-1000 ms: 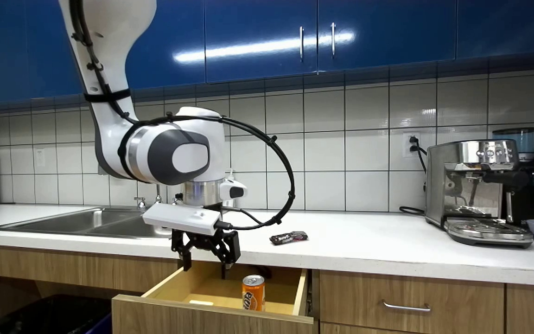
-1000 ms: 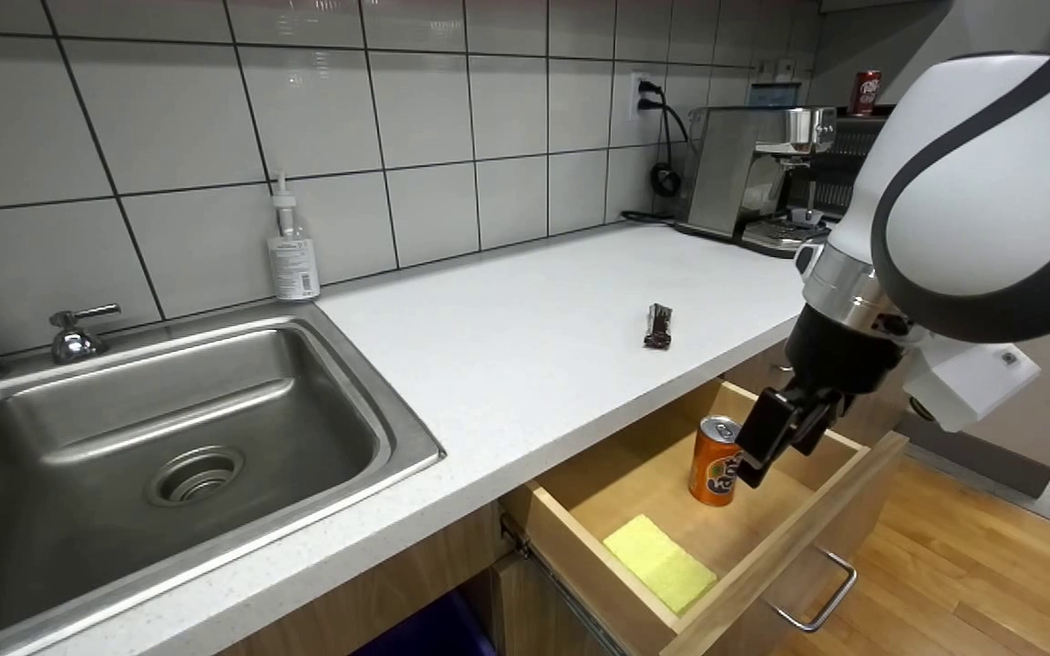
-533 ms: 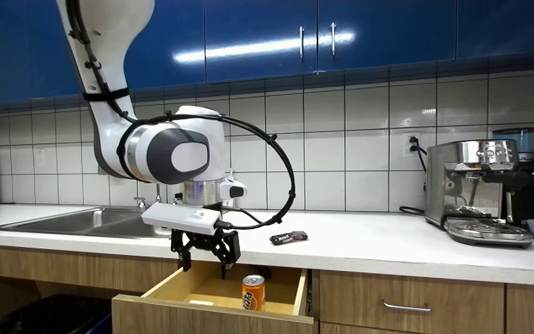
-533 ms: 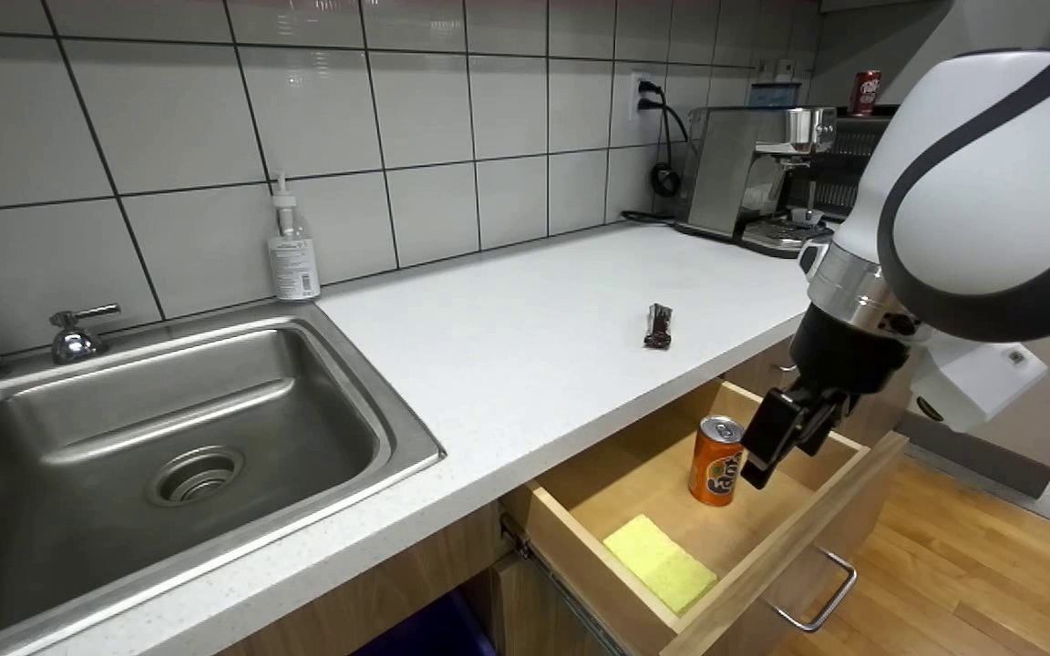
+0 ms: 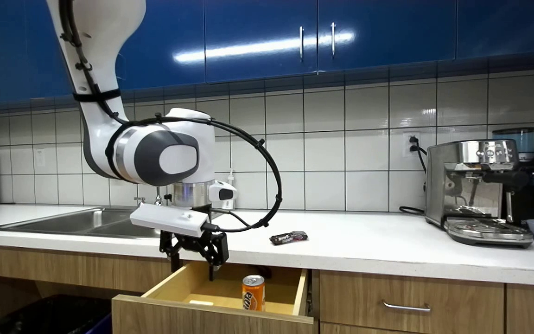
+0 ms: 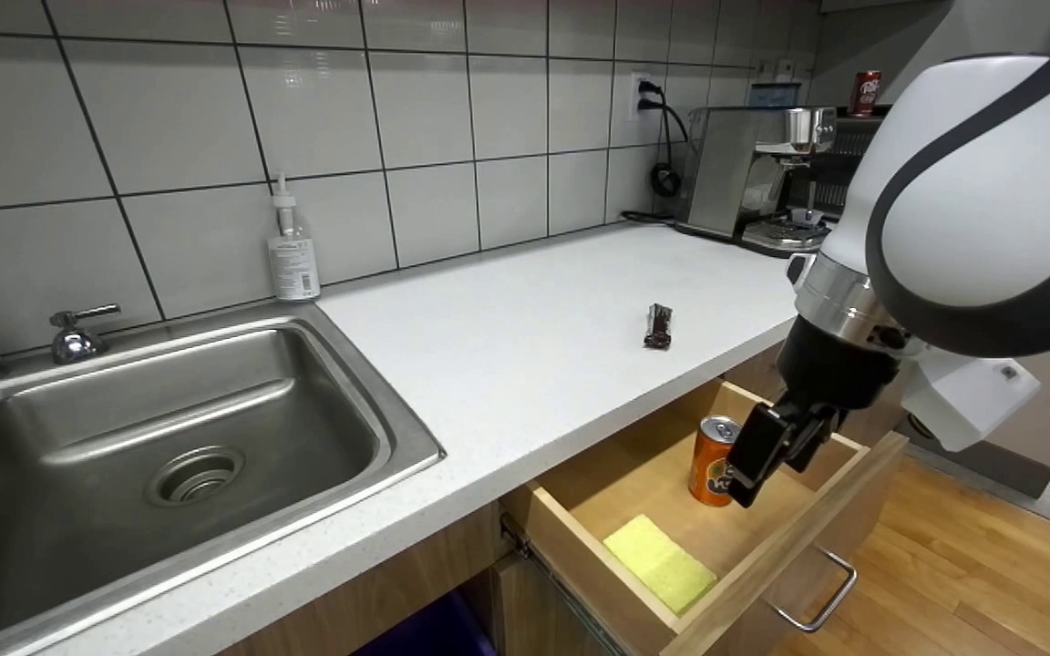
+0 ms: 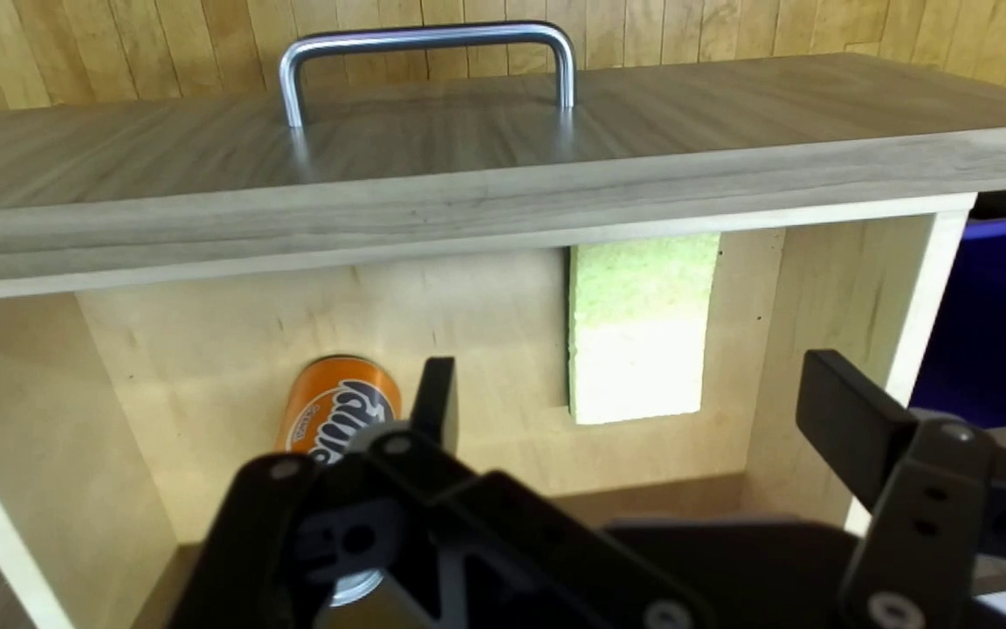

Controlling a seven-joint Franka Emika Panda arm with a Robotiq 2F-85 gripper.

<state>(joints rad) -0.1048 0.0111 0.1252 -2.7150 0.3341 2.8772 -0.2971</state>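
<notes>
My gripper (image 5: 193,272) is open, with nothing between its fingers, and hangs over the open wooden drawer (image 5: 211,309). In the wrist view the gripper (image 7: 634,397) has its fingertips wide apart. A yellow-green sponge (image 7: 643,332) lies flat on the drawer floor, seen between the fingers and below them. An orange Fanta can (image 7: 341,402) stands upright in the drawer, partly hidden by a finger. In an exterior view the can (image 6: 710,469) is just behind the gripper (image 6: 771,478), and the sponge (image 6: 660,565) lies near the drawer's side wall.
A dark wrapped bar (image 5: 289,238) lies on the white counter (image 5: 359,241) above the drawer. A steel sink (image 6: 215,410) and a soap bottle (image 6: 293,255) stand to one side, a coffee machine (image 5: 475,185) to the other. The drawer handle (image 7: 429,37) sticks out in front.
The arm and open gripper have shifted a little towards the sink side and, in an exterior view, slightly lower. The can, sponge, bar and drawer have not moved.
</notes>
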